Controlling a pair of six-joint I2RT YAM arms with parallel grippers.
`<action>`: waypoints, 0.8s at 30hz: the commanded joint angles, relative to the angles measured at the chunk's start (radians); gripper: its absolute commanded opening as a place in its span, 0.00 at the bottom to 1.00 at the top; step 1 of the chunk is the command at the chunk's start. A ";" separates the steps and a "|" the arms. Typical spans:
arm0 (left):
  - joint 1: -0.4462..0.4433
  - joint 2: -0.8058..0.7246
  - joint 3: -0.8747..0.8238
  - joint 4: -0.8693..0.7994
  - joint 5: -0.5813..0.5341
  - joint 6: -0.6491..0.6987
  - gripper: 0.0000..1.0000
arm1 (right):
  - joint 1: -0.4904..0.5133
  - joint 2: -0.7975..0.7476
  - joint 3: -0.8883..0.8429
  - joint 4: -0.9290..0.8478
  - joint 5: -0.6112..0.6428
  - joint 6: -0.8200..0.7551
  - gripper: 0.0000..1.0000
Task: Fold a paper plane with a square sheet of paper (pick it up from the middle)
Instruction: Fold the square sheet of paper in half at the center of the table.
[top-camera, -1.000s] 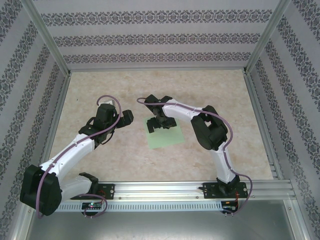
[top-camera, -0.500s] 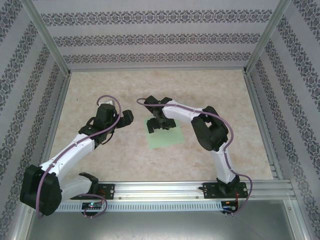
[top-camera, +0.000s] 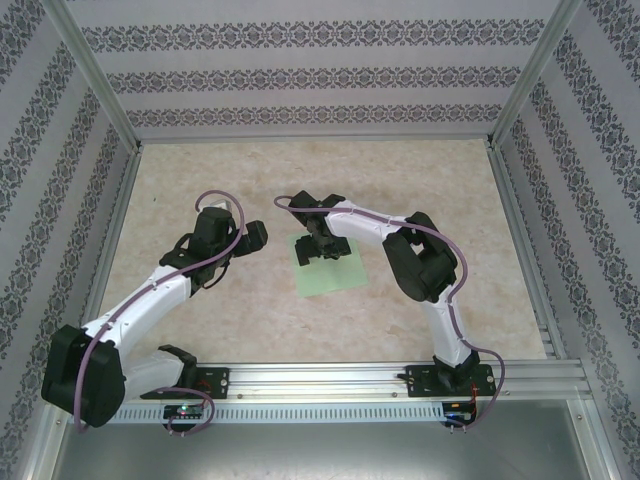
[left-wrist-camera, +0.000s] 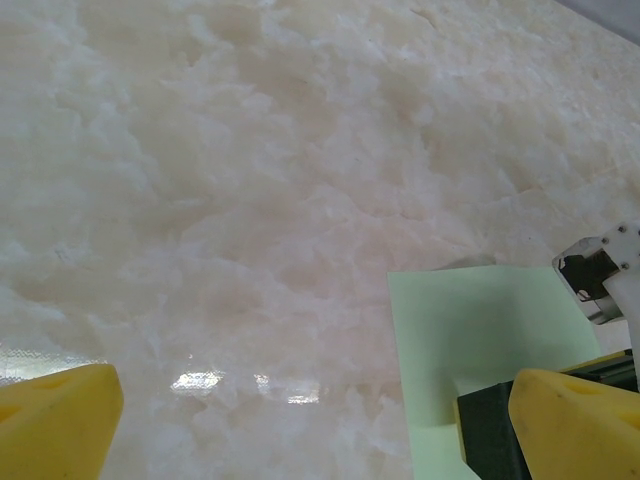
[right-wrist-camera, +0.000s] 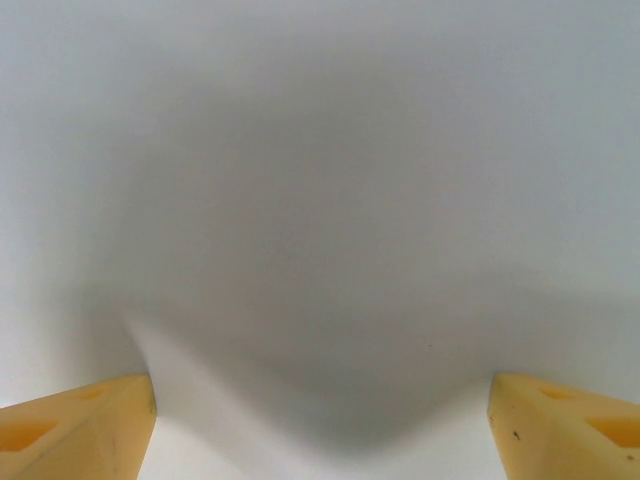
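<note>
While the left claw gapes empty, the right claw, splayed wide, seemingly presses the sheet.

overhead view: bright and even, soft light from above, pretty sharp, with just faint shadows under the arms on the desk
left wrist view: small white glare patches low on the desk, left fingers smeary and out of focus up close
right wrist view: washed-out grey-white, one big soft shadow across the middle, right fingers a bit soft, nothing crisp
</note>
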 joint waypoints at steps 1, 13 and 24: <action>0.007 0.001 0.039 -0.012 0.003 0.011 1.00 | -0.003 0.037 -0.027 -0.005 0.005 0.021 0.86; 0.008 0.005 0.052 -0.025 -0.005 0.011 1.00 | -0.013 -0.063 -0.011 0.031 -0.003 0.048 0.60; 0.007 0.003 0.060 -0.038 -0.010 0.008 1.00 | -0.043 -0.186 -0.066 0.126 -0.126 0.092 0.42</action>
